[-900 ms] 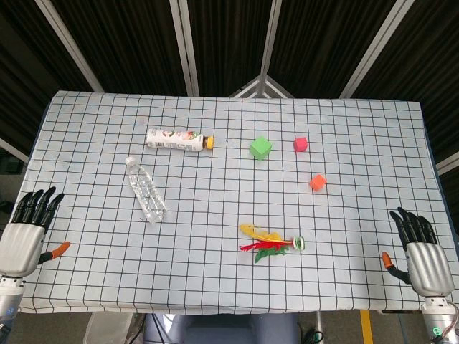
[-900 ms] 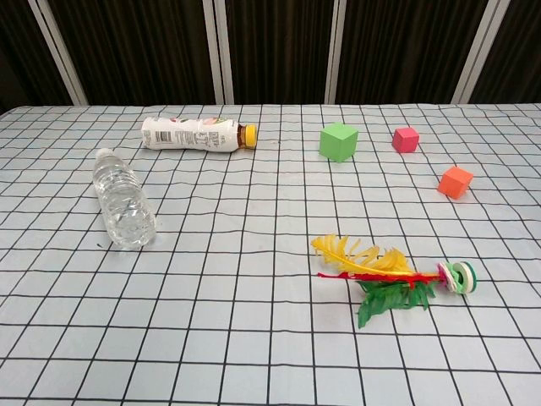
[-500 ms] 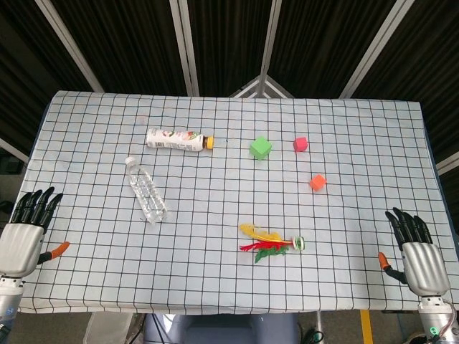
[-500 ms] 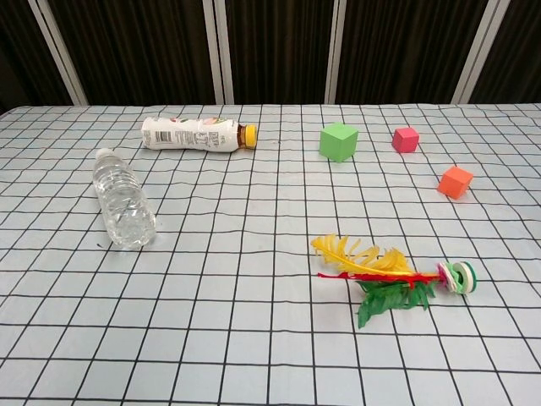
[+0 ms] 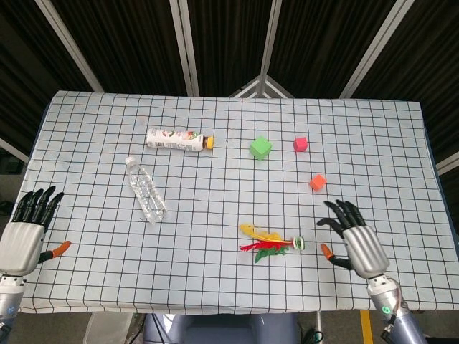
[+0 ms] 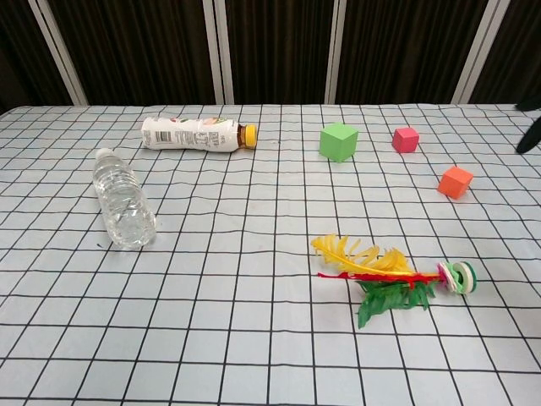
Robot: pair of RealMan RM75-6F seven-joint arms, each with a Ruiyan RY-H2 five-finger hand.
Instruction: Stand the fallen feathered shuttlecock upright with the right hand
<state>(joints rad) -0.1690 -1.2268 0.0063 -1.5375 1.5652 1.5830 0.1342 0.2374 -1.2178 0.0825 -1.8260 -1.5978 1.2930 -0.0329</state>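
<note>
The feathered shuttlecock [image 5: 271,243] [image 6: 389,276] lies on its side near the table's front middle. Its yellow, red and green feathers point left and its round white-green base [image 6: 461,277] points right. My right hand [image 5: 355,241] hovers just right of the base, fingers spread, holding nothing. Only dark fingertips [image 6: 530,135] of it show at the chest view's right edge. My left hand [image 5: 23,234] hovers over the table's front left corner, fingers apart and empty.
A clear water bottle [image 5: 146,190] lies left of centre. A white drink bottle [image 5: 177,139] lies behind it. Green cube [image 5: 260,147], pink cube [image 5: 300,144] and orange cube [image 5: 317,182] sit at the back right. The checkered tablecloth [image 5: 215,272] covers the table.
My right hand has moved left from the table's right edge to just beside the shuttlecock's base. The shuttlecock and the left hand have not moved.
</note>
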